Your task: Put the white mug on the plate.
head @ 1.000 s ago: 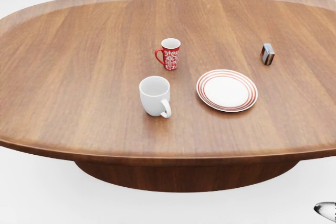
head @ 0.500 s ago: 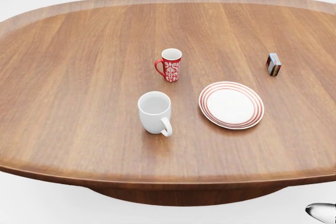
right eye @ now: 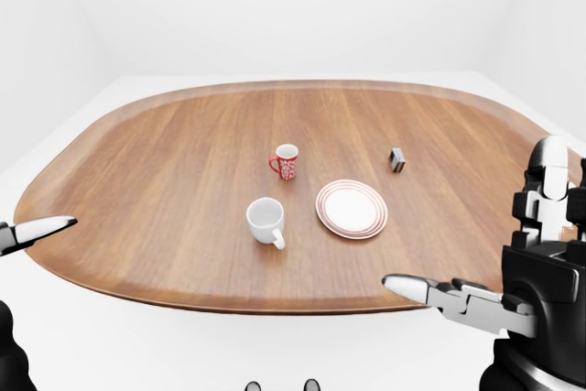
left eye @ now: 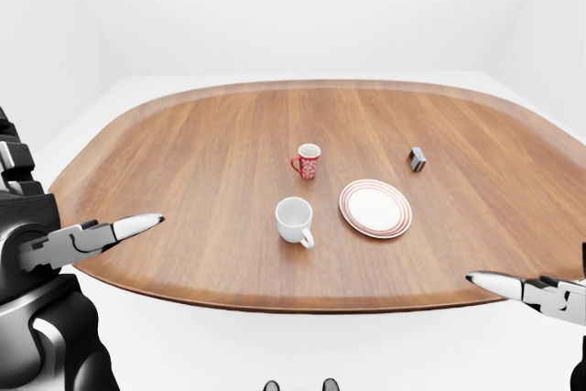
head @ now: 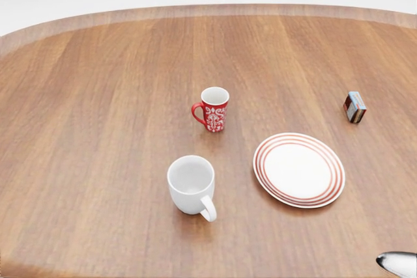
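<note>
A wide oval wooden table (left eye: 183, 162) with a raised rim is filling the middle of a plain white room. White walls (right eye: 275, 6) are rising behind its far edge, a white floor (left eye: 275, 345) is showing below its near edge, and soft, even light is falling everywhere.

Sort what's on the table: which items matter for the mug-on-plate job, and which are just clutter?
Job:
white mug, upright, handle toward the head view's bottom right
plate, bare, to the mug's right, not touching it

Clutter:
red mug, above the white mug in the head view
small box, near the right edge
</note>
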### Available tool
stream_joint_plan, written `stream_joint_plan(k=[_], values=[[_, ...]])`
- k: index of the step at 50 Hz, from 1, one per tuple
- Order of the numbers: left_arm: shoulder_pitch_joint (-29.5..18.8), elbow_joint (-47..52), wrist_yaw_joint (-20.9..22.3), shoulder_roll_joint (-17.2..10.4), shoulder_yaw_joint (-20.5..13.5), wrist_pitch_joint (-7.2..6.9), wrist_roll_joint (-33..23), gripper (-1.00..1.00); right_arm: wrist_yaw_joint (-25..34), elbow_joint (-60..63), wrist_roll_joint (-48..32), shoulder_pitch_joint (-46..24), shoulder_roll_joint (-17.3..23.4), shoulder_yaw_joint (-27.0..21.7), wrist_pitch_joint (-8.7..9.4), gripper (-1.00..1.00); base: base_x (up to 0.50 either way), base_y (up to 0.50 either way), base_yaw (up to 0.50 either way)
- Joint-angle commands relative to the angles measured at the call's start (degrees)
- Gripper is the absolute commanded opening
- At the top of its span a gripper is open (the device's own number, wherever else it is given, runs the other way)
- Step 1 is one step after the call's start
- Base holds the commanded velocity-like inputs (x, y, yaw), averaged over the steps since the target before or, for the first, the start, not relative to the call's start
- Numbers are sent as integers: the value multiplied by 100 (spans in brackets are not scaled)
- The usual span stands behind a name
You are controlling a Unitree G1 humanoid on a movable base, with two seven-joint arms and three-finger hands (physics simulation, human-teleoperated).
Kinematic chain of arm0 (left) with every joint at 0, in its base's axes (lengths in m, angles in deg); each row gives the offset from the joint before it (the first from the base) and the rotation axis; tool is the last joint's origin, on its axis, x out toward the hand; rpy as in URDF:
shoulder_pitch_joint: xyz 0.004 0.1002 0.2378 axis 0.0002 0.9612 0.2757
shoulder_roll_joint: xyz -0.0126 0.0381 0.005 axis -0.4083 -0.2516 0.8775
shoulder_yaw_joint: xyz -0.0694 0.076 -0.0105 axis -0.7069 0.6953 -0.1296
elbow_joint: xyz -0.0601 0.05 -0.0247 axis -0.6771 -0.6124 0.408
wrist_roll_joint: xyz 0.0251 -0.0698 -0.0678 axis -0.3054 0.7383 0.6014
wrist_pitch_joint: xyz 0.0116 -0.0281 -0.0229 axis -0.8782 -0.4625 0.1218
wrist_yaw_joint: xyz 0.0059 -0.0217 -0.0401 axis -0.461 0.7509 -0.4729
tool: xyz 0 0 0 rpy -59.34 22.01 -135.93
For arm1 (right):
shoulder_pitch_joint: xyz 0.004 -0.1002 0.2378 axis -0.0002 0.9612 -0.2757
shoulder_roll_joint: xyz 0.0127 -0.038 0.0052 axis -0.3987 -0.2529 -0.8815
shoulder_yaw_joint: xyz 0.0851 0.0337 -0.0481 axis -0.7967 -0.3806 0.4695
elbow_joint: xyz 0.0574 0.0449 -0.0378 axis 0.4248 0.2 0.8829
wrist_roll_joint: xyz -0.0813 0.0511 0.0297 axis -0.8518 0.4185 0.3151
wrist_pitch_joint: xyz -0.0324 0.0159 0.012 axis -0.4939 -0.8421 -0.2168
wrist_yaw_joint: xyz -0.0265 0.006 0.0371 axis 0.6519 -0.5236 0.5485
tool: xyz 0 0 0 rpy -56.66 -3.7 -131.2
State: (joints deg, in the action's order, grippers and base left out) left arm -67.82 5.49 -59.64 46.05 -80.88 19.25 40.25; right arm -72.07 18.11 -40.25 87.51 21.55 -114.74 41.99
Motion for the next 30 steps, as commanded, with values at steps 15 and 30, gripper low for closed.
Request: stream_joint_plan(k=[15,30], values=[[-19,36,-24,-15,11,0,60,100,-717,1,491,152,746,158,0,100,40,0,0],[-30,26,-27,-26,4,0,67,100,-527,1,-63,-29,611,625,0,100,26,0,0]])
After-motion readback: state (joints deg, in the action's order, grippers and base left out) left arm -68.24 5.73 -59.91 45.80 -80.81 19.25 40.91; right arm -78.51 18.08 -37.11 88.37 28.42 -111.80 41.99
